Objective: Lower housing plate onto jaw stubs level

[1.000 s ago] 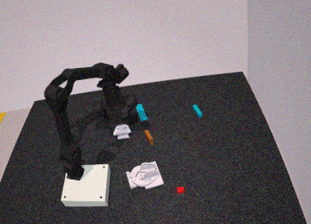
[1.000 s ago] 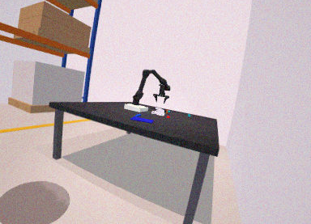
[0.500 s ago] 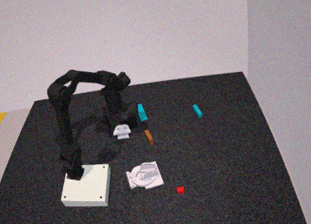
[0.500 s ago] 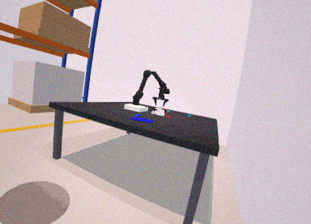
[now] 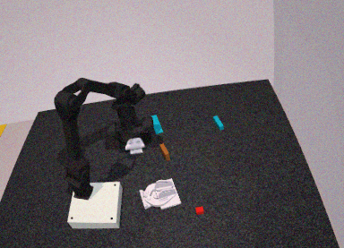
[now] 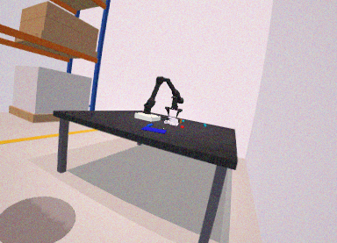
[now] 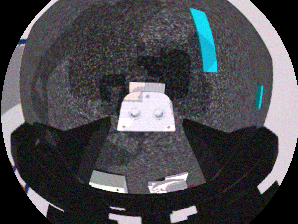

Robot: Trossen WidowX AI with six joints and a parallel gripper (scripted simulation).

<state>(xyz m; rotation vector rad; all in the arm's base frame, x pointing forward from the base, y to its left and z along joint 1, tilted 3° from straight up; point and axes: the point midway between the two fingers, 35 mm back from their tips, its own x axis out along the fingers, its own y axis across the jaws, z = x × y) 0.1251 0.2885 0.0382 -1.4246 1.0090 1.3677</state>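
Observation:
The white housing plate [image 5: 134,145] [image 7: 146,120], wide at one end with two round bumps, lies on the table near the arm. My gripper [image 5: 138,141] [image 6: 174,112] [image 7: 147,121] is open above it, pointing down. In the wrist view the plate shows between the two spread fingers, and nothing is gripped. The pale base assembly [image 5: 160,196] [image 6: 171,121] [image 7: 167,185], with grey-lilac parts on top, stands apart from the plate, nearer the top camera. Its jaws, pins and stubs are too small to tell apart.
A white box [image 5: 96,209] [image 6: 146,117] is under the arm's foot. An orange block [image 5: 165,151] and a cyan bar [image 5: 157,124] [image 7: 205,42] lie near the plate, with another cyan bar [image 5: 218,123] farther off. A red cube [image 5: 200,210] is beside the base. A blue piece [image 6: 154,130] shows in the exterior view.

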